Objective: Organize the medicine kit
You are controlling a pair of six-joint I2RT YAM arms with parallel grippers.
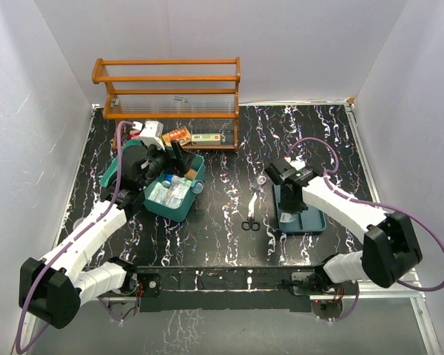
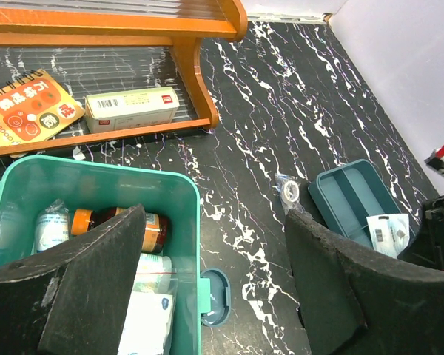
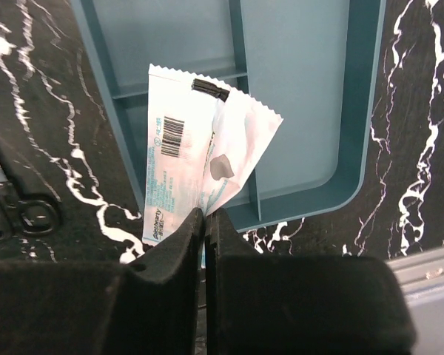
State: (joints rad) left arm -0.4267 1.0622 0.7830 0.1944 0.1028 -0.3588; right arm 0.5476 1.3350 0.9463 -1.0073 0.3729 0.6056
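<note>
The teal medicine kit box (image 1: 179, 210) stands open at the left, holding bottles and packets; its wall also shows in the left wrist view (image 2: 185, 222). My left gripper (image 1: 157, 164) is open and empty, hovering over the box's right rim (image 2: 214, 296). The darker insert tray (image 1: 305, 220) lies on the table at the right, also seen in the right wrist view (image 3: 355, 111). My right gripper (image 3: 205, 214) is shut on a white sachet (image 3: 196, 166) with a barcode, held above the tray's near-left corner. From above, that gripper (image 1: 290, 177) is over the tray's near-left part.
An orange wooden rack (image 1: 170, 92) stands at the back with a white box (image 2: 129, 109) and an orange booklet (image 2: 29, 103) on its lower shelf. Black scissors (image 1: 250, 218) lie mid-table. A small clear bagged ring (image 2: 289, 190) lies near the tray.
</note>
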